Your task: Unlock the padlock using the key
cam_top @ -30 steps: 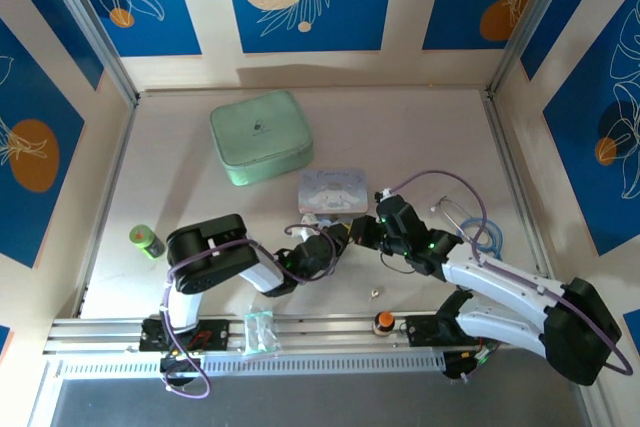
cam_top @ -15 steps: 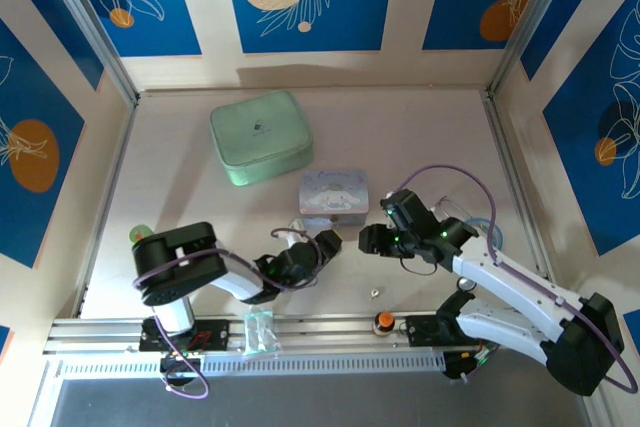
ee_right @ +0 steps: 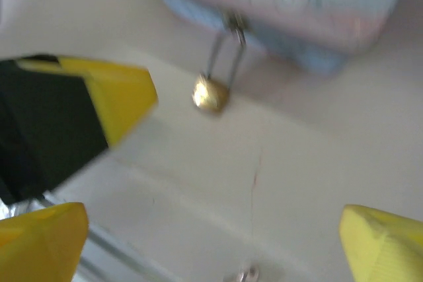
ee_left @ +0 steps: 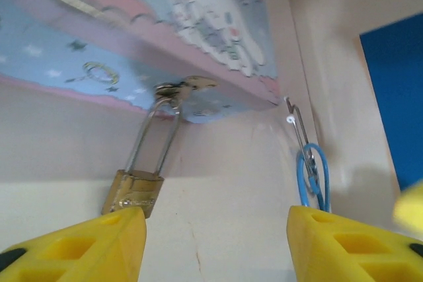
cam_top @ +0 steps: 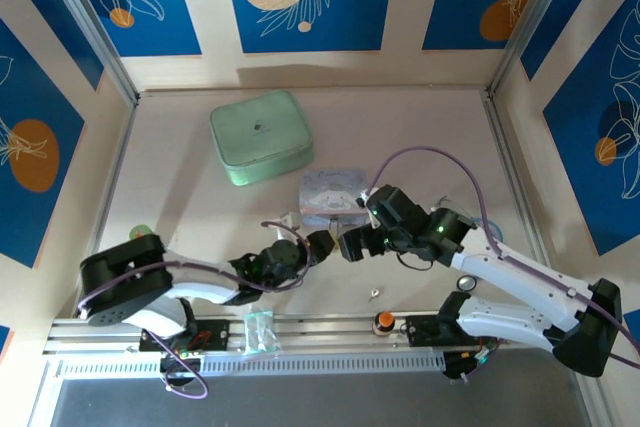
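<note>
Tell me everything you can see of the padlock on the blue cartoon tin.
The padlock is tiny: a scuffed brass-coloured body and a long, thin silver U-shaped shackle. Both shackle legs run into the body, so it looks locked. The shackle's bend is hooked through the metal clasp on the front of the blue cartoon tin. It slants down from the clasp, body lowest, seemingly on the table. One yellow finger of the left gripper sits beside the body; whether they touch cannot be told.
</note>
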